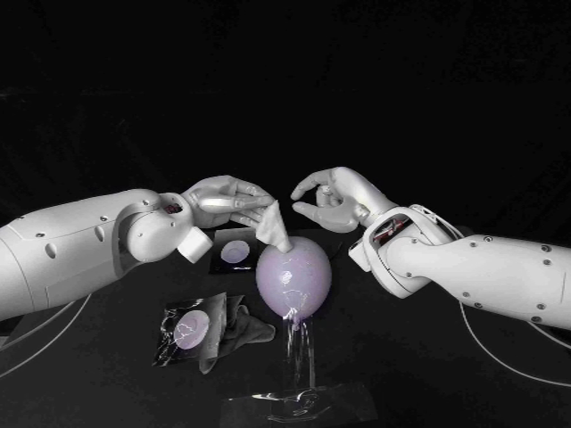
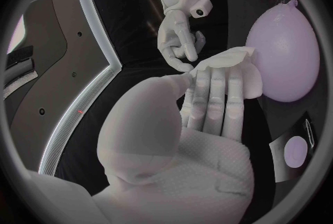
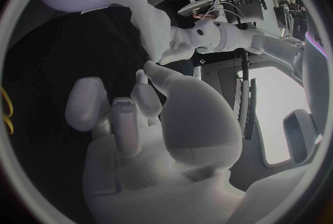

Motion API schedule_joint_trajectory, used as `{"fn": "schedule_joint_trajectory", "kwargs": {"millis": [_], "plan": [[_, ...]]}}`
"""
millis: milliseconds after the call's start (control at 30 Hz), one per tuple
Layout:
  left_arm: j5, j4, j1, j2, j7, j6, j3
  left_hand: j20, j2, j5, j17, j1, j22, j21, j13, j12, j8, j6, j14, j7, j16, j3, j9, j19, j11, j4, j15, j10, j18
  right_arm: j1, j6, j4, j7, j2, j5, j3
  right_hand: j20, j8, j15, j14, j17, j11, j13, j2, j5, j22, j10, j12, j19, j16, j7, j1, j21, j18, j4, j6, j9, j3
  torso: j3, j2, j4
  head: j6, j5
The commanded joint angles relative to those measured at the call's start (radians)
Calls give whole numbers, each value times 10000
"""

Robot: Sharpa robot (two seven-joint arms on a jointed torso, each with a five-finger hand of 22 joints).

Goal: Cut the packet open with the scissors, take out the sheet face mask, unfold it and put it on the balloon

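Observation:
A pale lilac balloon (image 1: 292, 281) stands upright on a clear stand (image 1: 296, 361) in the middle of the table. My left hand (image 1: 227, 201) holds the white sheet mask (image 1: 276, 225) at its fingertips; the mask hangs down and touches the balloon's top. In the left wrist view the mask (image 2: 232, 60) lies folded across my fingertips (image 2: 211, 96), right beside the balloon (image 2: 284, 57). My right hand (image 1: 331, 198) hovers just right of the mask with curved fingers apart and nothing in it. The cut packet (image 1: 195, 328) lies crumpled at the front left.
A second dark packet (image 1: 235, 252) with a round pale print lies flat behind the balloon, under my left hand. The stand's clear base (image 1: 299, 406) spreads over the table's front. Cables trail beside both arms.

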Motion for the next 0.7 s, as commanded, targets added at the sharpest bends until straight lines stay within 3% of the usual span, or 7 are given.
{"fn": "schedule_joint_trajectory", "kwargs": {"millis": [33, 200, 333, 700], "plan": [[-2, 41, 8, 15, 47, 14, 11, -1, 36, 35, 9, -71, 14, -28, 13, 24, 336, -49, -20, 7, 59, 54, 1935, 84, 23, -12, -20, 80, 140, 7, -201, -14, 321, 25, 139, 7, 61, -182, 112, 955, 2382, 86, -127, -67, 37, 1392, -149, -160, -61, -71, 75, -82, -67, 172, 14, -210, -103, -106, -4, 6, 6, 9, -13], [-3, 62, 8, 12, 55, 35, 11, -3, 27, 35, 25, -85, 15, -27, 25, 26, 365, -79, -21, 9, 65, 96, 1996, 86, 24, -21, -21, 84, 140, 7, -339, -18, 453, 58, 105, 7, 105, -255, 152, 964, 2410, 121, -131, -44, 44, 1403, -152, -149, -46, -60, 104, -18, -31, 166, 9, -207, -157, -106, -3, 0, 1, 7, -2], [-2, 64, 8, 16, 59, 38, 11, -3, 27, 35, 25, -85, 15, -27, 25, 26, 365, -79, -21, 9, 65, 96, 1996, 86, 24, -21, -21, 84, 140, 6, -392, 23, 560, 123, -47, 7, 146, -178, 119, 1016, 2558, 56, 25, 103, 47, 1487, 53, 117, 93, 3, 10, 176, 257, 140, -37, 186, -177, -52, -5, 0, 3, 7, -7], [44, 70, 6, 26, 74, 33, 12, -6, 16, 35, 45, -105, 16, -26, 40, 26, 400, -124, -27, 14, 72, 153, 2076, 88, 26, -33, -21, 84, 140, -8, -454, 5, 605, 337, -337, 6, 125, -107, 28, 1041, 2635, -56, 286, 199, 55, 1589, 366, 523, 268, 35, -126, 348, 599, 100, -119, 596, -213, -36, -9, 10, 5, -14, -22]]}}
